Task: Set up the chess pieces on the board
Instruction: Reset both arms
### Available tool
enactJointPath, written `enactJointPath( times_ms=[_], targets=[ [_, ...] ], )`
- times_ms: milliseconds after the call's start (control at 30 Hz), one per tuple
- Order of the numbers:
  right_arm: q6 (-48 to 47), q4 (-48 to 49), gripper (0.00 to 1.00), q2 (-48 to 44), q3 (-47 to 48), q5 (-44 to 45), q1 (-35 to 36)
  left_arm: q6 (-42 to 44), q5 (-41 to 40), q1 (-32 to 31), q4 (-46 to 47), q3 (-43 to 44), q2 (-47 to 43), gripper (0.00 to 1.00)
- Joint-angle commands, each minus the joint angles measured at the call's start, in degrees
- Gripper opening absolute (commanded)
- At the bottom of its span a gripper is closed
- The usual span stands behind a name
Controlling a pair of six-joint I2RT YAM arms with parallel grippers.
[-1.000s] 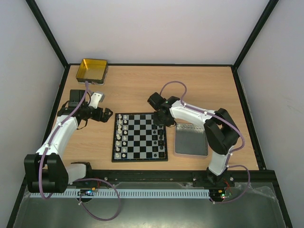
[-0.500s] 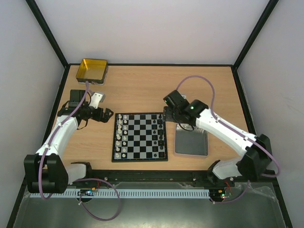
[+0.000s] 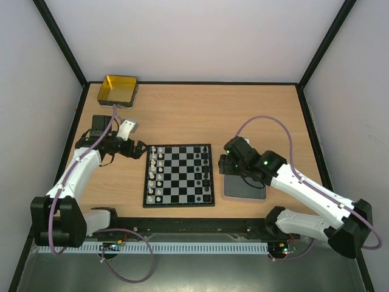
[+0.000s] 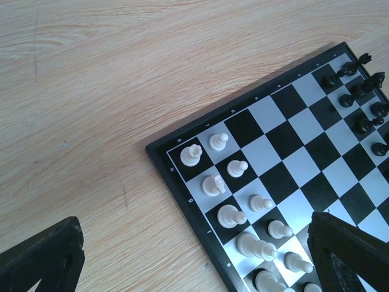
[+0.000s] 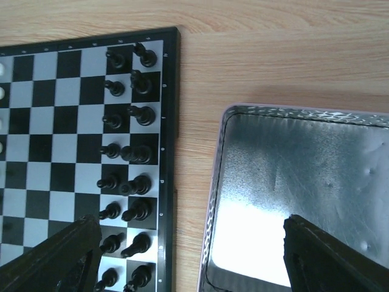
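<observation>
Overhead first: the board (image 3: pixel 179 175) sits near the front edge of the table (image 3: pixel 182 115), a little left of the middle, white pieces (image 3: pixel 156 173) lined down its left two files and black pieces (image 3: pixel 203 173) down its right two. Only this view gives me both camps whole, plus the gold tin (image 3: pixel 118 89) off at the far left corner.

The left fingers (image 3: pixel 135 148) hang just off the board's far left corner. On the left wrist camera they are spread wide, one dark tip at each bottom corner of the picture, nothing between them but table and the board's corner. That view gives me the white men one by one on their squares (from above they are mere pegs), with a few black ones at its upper right.

The right fingers (image 3: pixel 226 165) hover over the seam between the board's right edge and the grey tray (image 3: pixel 245 182). The right wrist camera shows them wide apart too, gripping nothing; between them I get the black pieces in two files, a strip of bare wood, and the tray's shiny metal floor and rounded rim.
</observation>
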Motion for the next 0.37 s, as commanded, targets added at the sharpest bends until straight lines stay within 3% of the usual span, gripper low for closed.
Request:
enactJointPath(
  times_ms=[0, 333],
  targets=[
    [-2.02, -0.16, 0.78, -3.86, -0.51, 1.50, 0.57, 1.01, 1.73, -0.17, -1.52, 1.26, 0.93, 0.99],
    [-1.79, -0.61, 0.77, -8.81, -1.12, -0.55, 0.64, 1.55, 2.57, 0.00, -1.91, 1.26, 0.56, 0.99]
  ],
)
